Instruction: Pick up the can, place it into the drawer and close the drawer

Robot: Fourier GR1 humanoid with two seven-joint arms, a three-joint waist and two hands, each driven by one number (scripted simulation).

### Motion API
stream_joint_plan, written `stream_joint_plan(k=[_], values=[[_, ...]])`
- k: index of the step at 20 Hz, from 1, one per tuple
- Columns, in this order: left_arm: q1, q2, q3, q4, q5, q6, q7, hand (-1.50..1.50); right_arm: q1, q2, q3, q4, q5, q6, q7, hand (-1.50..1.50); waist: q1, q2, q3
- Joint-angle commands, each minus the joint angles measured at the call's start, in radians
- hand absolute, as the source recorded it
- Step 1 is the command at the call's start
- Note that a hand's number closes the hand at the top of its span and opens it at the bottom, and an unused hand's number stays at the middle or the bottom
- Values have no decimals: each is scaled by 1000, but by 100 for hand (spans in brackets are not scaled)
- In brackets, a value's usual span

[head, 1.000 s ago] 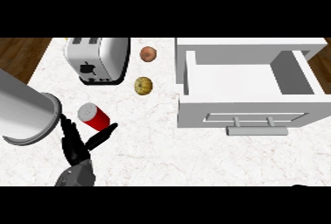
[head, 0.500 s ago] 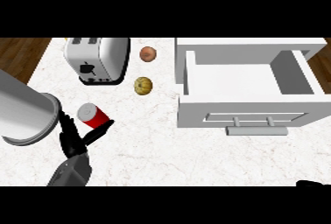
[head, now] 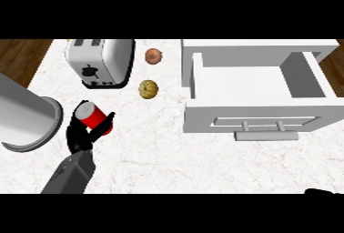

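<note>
The left hand (head: 82, 134) has its fingers curled round the red can (head: 93, 116) at the near left of the surface (head: 168, 159), tilted; the can looks light, stiff and smooth, likely slippery, best held round its middle; the open drawer (head: 259, 116) waits well apart on the right.
</note>
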Motion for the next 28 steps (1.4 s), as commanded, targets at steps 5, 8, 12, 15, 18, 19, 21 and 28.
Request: stream_joint_plan(k=[5,8,12,15,18,19,21,28], values=[[-128,3,25,118,14,-82,-52,150,-6,-20,-17,2,-5,22,1,-150,-5,2,0],[-139,59,26,167,1,-140,-69,150,0,-28,-63,9,-40,29,-16,-150,-7,2,0],[-161,-15,-62,186,-74,-199,-101,150,-40,-24,-18,25,3,15,-8,-150,-15,7,-1],[-181,-86,-151,173,-137,-276,-85,150,-24,-26,-36,14,-3,13,-5,-150,-21,5,0],[-191,-44,-142,158,-126,-359,-62,150,-72,-32,-43,55,7,-1,-18,-150,-1,2,0],[-255,-75,-118,173,-108,-317,-52,150,-42,-25,-29,-2,11,-8,31,-150,-11,3,0],[-236,-51,-137,94,-113,-334,11,150,-34,-19,-52,8,3,-6,-8,-150,2,-2,1],[-251,-93,-213,-95,-158,-258,160,150,10,-24,-77,-2,-9,26,-31,-150,8,-5,1]])
